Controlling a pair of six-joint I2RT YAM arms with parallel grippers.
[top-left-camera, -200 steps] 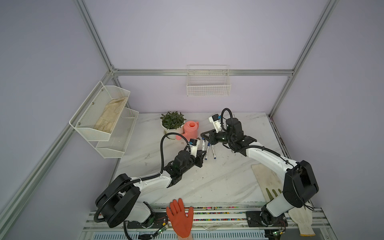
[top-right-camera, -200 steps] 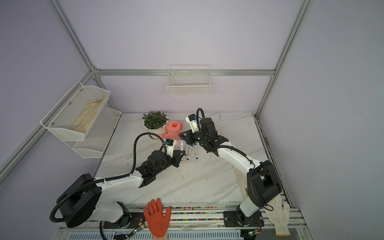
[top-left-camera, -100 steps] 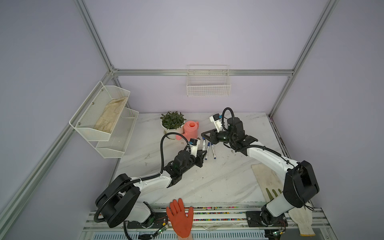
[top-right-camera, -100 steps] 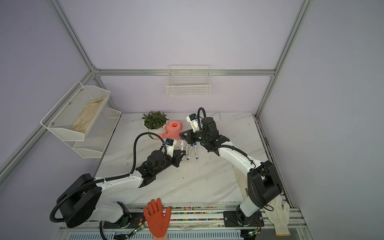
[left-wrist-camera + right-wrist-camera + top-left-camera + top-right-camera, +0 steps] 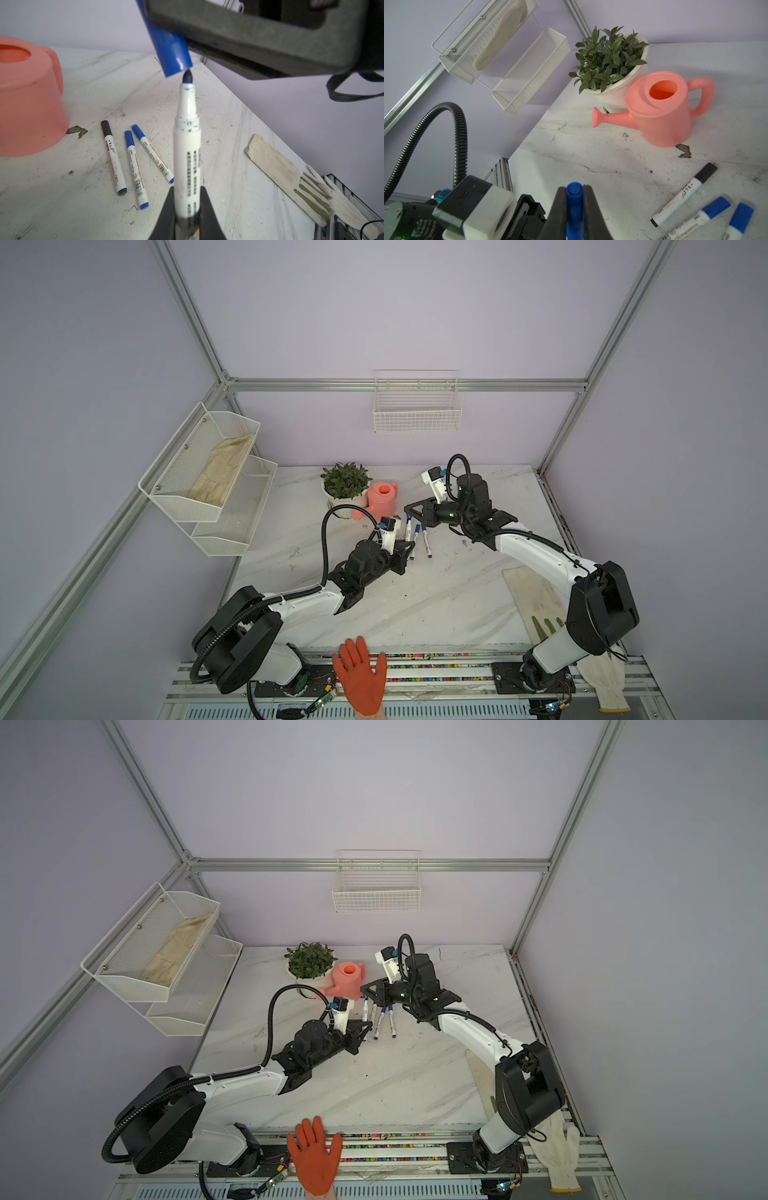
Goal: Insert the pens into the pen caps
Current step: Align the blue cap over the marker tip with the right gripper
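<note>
**Last open pen meets its cap off-centre**

At the near edge of the bench (image 5: 62,207) an orange-gloved hand (image 5: 360,676) shows, well apart from the work. Further in, above the middle of the bench, the left jaws pinch the uncapped pen (image 5: 187,149) low on its barrel, with the nib pointing at the cap. The right jaws are pressed onto the blue cap (image 5: 172,56), which has its open mouth turned toward the nib. The nib stands at one side of the cap's rim rather than in the bore, and the cap is tilted against the pen's axis. Beyond them three capped pens (image 5: 136,170), one capped in black and two in blue, lie side by side on the bench. They are near the pink watering can (image 5: 660,110) and the potted plant (image 5: 608,60) at the far edge.

Hazards, as judged: pressing the two together as they stand would probably jam the nib on the rim and crush or smear it. Each part is pinched over only a short length, so the sideways load could make the pen or the cap swivel in its jaws. A part that slipped free would fall among the capped pens and scatter them.
</note>
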